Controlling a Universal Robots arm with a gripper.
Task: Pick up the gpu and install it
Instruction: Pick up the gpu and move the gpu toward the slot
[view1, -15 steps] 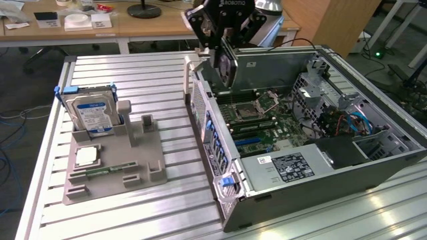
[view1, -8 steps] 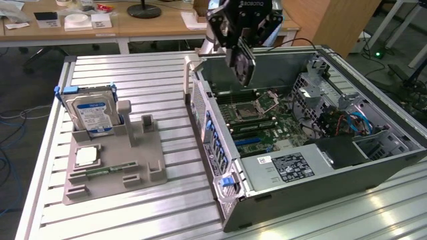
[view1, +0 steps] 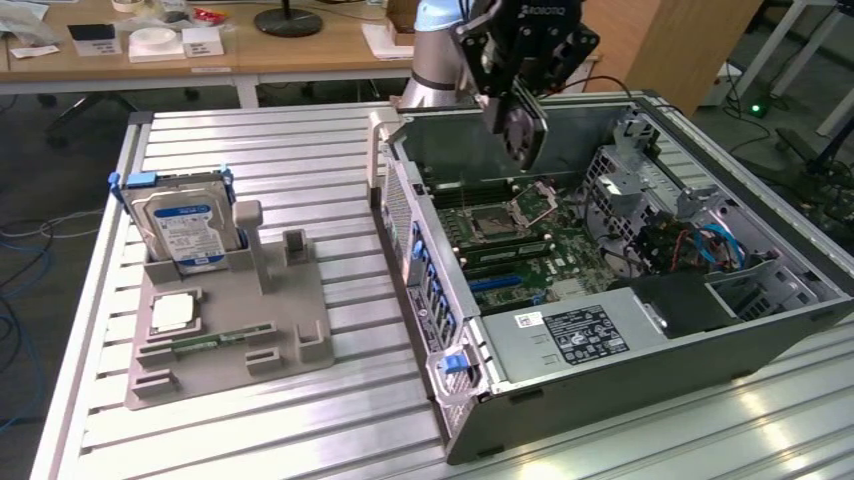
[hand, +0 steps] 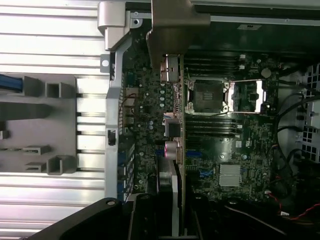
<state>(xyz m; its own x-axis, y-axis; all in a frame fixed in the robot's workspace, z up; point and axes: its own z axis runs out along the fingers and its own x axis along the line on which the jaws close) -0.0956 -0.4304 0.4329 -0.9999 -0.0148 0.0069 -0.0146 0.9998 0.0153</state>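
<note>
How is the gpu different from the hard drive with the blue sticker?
The gpu is dark and thin; the hard drive is silvery and thicker. The gpu hangs in the gripper above the open computer case; the hard drive stands in a grey holder on the table. Both are upright.

Your 9 o'clock, exterior view: hard drive (view1: 187, 228) upright in grey fixture (view1: 287, 310) on the counter (view1: 267, 150); CPU chip (view1: 174, 313) flat at the drive's 6 o'clock.

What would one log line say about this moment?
claw: shut on gpu | gpu: hanging above motherboard of open case | installed: not yet | drive: in holder
</note>
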